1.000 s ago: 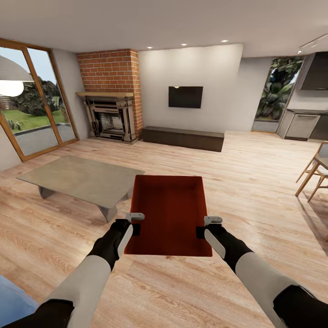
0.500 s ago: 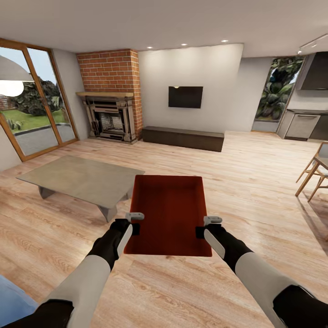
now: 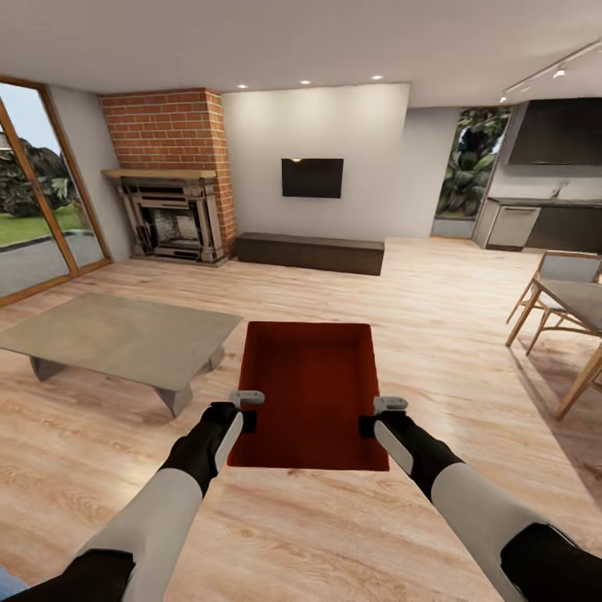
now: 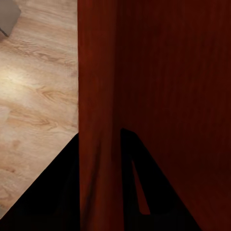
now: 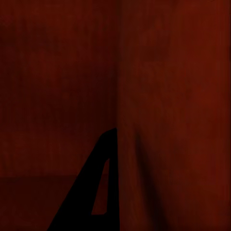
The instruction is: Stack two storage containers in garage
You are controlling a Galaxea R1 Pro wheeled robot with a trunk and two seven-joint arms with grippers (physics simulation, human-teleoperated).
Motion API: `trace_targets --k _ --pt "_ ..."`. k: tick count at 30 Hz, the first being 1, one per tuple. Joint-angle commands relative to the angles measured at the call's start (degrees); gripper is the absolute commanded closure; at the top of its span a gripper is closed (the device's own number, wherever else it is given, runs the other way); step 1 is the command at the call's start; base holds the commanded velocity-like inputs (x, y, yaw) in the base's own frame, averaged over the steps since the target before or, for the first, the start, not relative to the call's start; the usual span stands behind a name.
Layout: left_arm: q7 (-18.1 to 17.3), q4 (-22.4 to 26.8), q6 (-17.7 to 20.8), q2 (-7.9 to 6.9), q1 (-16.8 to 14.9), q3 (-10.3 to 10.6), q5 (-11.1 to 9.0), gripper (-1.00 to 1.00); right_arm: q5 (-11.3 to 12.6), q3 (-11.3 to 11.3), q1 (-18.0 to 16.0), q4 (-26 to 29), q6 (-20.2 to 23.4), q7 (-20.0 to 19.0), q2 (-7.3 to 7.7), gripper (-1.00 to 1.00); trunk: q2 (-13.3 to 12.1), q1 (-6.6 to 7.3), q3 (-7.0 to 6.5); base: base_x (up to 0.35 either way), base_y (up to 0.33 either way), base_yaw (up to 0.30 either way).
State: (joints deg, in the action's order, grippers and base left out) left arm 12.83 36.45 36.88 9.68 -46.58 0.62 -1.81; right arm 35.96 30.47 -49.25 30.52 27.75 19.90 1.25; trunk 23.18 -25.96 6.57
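- You hold one storage container out in front of the trunk, above the wood-plank flooring of the living room; its open top faces up and its red-orange inside is bare.
- Your left gripper is clamped on the container's left wall near the corner closest to you. In the left wrist view the thin wall runs between the two dark fingers, one on each face.
- Your right gripper is clamped on the right wall the same way. In the right wrist view one dark finger lies against the inner face of the wall; the other finger is hidden behind it.
- The low grey table sits at 10 o'clock from the container, just beside its far left corner in the head view.
- The brick fireplace stands at 11 o'clock against the far wall, with the long dark cabinet at 12 o'clock under a wall-mounted screen.
- Wooden chairs and a table stand at 2 o'clock.
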Motion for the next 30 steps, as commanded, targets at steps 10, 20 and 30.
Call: trace_targets --k 10,20,30 --pt "0.53 -2.70 2.48 -0.71 -0.01 0.22 1.37 1.00 -1.16 0.47 -0.14 0.24 0.29 0.72 0.68 1.00 0.14 -0.04 -0.04 0.000 0.000 -0.277" --pt "0.53 -2.70 2.50 -0.71 -0.01 0.24 1.37 1.00 -1.16 0.47 -0.14 0.24 0.29 0.72 0.74 1.00 0.14 -0.04 -0.31 0.000 0.000 -0.277" --pt "0.53 -2.70 2.48 -0.71 -0.01 0.19 1.37 1.00 -1.16 0.46 -0.14 0.24 0.30 0.69 0.77 1.00 0.14 -0.04 -0.54 0.000 0.000 -0.239"
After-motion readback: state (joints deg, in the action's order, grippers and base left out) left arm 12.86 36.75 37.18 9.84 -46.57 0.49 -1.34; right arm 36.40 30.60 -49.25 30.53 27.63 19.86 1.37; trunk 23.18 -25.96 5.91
